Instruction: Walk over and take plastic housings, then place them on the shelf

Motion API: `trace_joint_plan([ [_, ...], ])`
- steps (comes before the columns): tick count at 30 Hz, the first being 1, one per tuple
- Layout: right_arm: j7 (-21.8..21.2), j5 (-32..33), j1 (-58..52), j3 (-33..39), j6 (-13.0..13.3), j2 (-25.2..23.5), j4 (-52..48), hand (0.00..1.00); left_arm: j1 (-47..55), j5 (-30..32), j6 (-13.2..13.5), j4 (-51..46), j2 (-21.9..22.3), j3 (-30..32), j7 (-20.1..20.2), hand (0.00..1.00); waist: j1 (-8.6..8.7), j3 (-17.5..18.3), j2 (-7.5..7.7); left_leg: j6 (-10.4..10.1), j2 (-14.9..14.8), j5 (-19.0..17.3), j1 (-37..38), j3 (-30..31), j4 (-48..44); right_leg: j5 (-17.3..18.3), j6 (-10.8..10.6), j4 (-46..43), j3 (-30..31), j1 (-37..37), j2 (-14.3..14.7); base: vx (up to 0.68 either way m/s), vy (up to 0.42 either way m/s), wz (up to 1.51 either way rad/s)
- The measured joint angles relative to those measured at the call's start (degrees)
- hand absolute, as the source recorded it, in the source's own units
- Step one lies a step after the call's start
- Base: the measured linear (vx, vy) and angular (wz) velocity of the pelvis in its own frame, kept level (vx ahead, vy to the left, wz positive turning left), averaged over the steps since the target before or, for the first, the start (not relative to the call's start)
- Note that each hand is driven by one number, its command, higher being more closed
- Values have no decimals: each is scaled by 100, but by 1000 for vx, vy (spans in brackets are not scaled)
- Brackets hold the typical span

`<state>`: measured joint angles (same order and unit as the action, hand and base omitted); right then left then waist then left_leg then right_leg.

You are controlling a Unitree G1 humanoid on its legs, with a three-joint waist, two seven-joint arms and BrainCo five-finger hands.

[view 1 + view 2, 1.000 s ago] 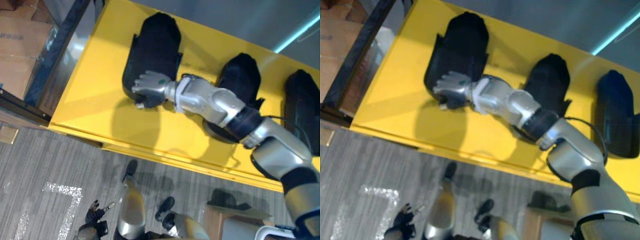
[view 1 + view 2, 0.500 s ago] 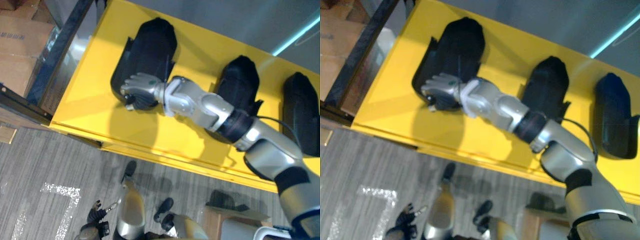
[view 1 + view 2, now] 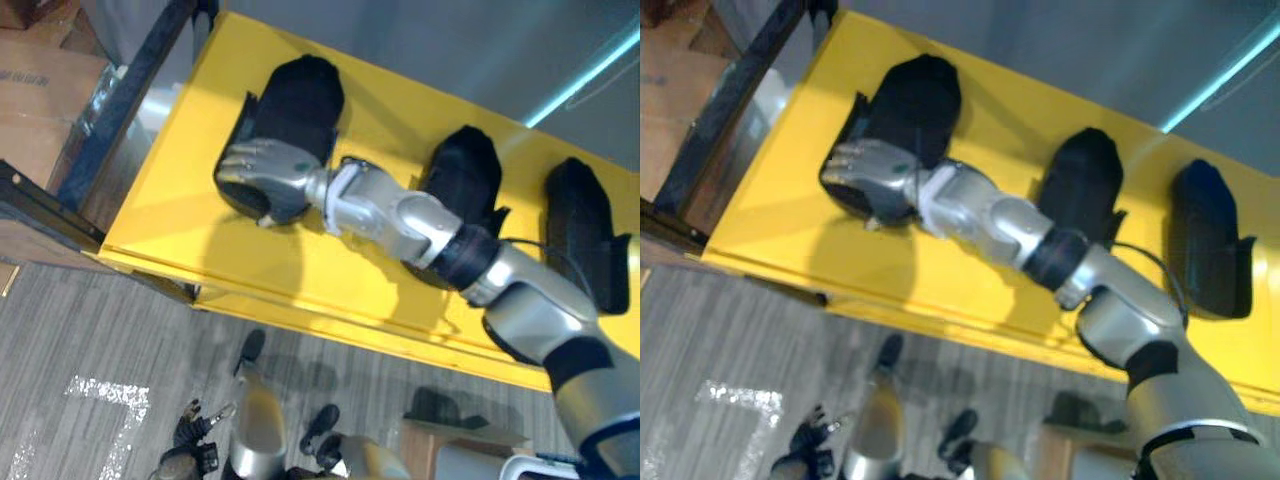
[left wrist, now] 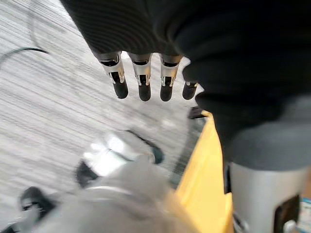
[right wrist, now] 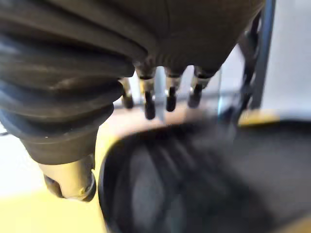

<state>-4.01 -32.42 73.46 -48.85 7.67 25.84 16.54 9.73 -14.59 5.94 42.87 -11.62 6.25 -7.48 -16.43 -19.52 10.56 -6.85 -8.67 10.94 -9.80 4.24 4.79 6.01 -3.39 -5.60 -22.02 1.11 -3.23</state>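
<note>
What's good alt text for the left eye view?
The right robot hand lies open over the near end of the leftmost black plastic housing on a yellow surface, with a middle housing and a rightmost housing further right. The left robot hand hangs low over the grey floor.

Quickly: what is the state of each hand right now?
Left hand: open, fingers straight, holding nothing.
Right hand: open, fingers straight, laid over the leftmost black housing.

right arm (image 3: 405, 215): silver-grey, black band | right robot hand (image 3: 262, 172): silver | left robot hand (image 4: 143, 80): dark-tipped silver fingers
</note>
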Motion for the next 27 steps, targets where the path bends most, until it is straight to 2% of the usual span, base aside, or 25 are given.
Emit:
trace_joint_plan([
  [2, 114, 6, 0, 262, 0, 337, -468, 0, 0, -2, 84, -5, -13, 55, -53, 0, 114, 130, 35, -10, -5, -10, 94, -131, 0, -140, -14, 136, 103, 100, 10, 39, 14, -35],
  [4, 159, 19, -2, 641, 12, 907, -1169, 0, 3, 2, 169, -25, -18, 201, -80, 0, 345, 359, 61, 2, 2, -36, 185, -300, 2, -255, -39, 281, 239, 174, 8, 41, 17, -33],
  [5, 158, 22, -3, 733, 34, 1071, -1324, 0, 3, 3, 170, -29, -25, 227, -81, 0, 410, 420, 61, 5, 7, -43, 208, -333, 2, -280, -43, 318, 282, 192, 9, 36, 15, -26],
  [7, 153, 151, -78, 1103, 92, 1725, -1843, 0, 8, 8, 175, -23, -31, 275, -81, 0, 657, 671, 44, 18, 16, -71, 300, -469, 18, -334, -71, 377, 399, 232, -1, 24, 14, -30],
  [10, 156, 374, -416, 1665, 99, 2315, -2321, 0, 23, 149, 181, 7, -5, 372, -78, 0, 857, 888, 23, 16, -2, -131, 468, -636, 31, -364, -77, 420, 557, 302, -6, 1, 12, -30],
  [12, 268, 707, -1061, 2445, 82, 2803, -2725, 0, 60, 163, 253, 122, 66, 438, -82, 0, 1030, 1084, -53, 0, -41, -163, 596, -805, 33, -385, -61, 422, 741, 317, 6, -5, 7, -40],
  [13, 394, 822, -1423, 2842, 83, 2949, -2865, 0, 69, 161, 281, 184, 95, 438, -85, 0, 1119, 1200, -28, -1, -52, -163, 610, -840, 34, -400, -56, 426, 800, 309, 14, -8, 2, -35],
  [14, 533, 953, -1991, 3451, 83, 3104, -3010, 0, 66, 155, 303, 276, 134, 431, -87, 0, 1201, 1247, -77, -3, -79, -165, 672, -947, 35, -420, -48, 425, 860, 310, 20, -23, 5, -36],
  [15, 658, 1097, -2432, 3914, 84, 3135, -3075, 0, 74, 146, 352, 382, 159, 430, -92, 0, 1278, 1284, -135, -5, -96, -168, 705, -1010, 36, -433, -40, 430, 954, 304, 18, -27, 7, -39],
  [16, 809, 1291, -2883, 4369, 98, 3159, -3116, 0, 77, 132, 397, 460, 197, 433, -106, 0, 1368, 1327, -131, -4, -106, -168, 755, -1070, 39, -434, -40, 437, 982, 316, 17, -48, 11, -38],
  [18, 1143, 1633, -3982, 5393, 119, 3137, -3097, 0, 103, 92, 449, 597, 307, 434, -125, 0, 1539, 1388, -256, 5, -123, -173, 807, -1166, 40, -444, -55, 460, 1116, 296, 8, -68, 21, -27],
  [20, 1307, 1953, -4726, 6035, 240, 2960, -2977, 0, 166, 90, 544, 658, 384, 432, -126, 0, 1651, 1432, -336, 21, -135, -187, 857, -1266, 41, -436, -47, 470, 1173, 297, 3, -52, 17, -22],
  [22, 1559, 2397, -5846, 6888, 442, 2190, -2838, 0, 290, 90, 630, 746, 479, 432, -130, 0, 1812, 1524, -425, 44, -141, -208, 907, -1335, 41, -441, -53, 469, 1275, 293, -1, -36, 14, -22],
  [23, 1623, 2393, -6112, 7048, 500, 1937, -2801, 0, 323, 92, 635, 760, 498, 431, -130, 0, 1845, 1546, -438, 42, -143, -211, 908, -1350, 41, -443, -56, 470, 1286, 287, -2, -17, 8, -11],
  [25, 1915, 2394, -7081, 7425, 580, 858, -2612, 0, 471, 107, 641, 786, 567, 426, -151, 0, 1901, 1594, -459, 20, -143, -254, 923, -1417, 38, -446, -61, 475, 1346, 269, -4, -4, 8, -12],
  [26, 1995, 2398, -7295, 7496, 606, 573, -2550, 0, 499, 108, 640, 785, 578, 426, -166, 0, 1907, 1594, -461, 20, -139, -257, 924, -1422, 38, -446, -61, 473, 1352, 266, -6, 2, 10, -8],
  [27, 2136, 2460, -7665, 7593, 712, 20, -2390, 0, 543, 108, 639, 780, 593, 435, -225, 0, 1935, 1593, -462, 29, -126, -264, 919, -1432, 38, -445, -62, 457, 1381, 248, -15, 0, 16, -4],
])
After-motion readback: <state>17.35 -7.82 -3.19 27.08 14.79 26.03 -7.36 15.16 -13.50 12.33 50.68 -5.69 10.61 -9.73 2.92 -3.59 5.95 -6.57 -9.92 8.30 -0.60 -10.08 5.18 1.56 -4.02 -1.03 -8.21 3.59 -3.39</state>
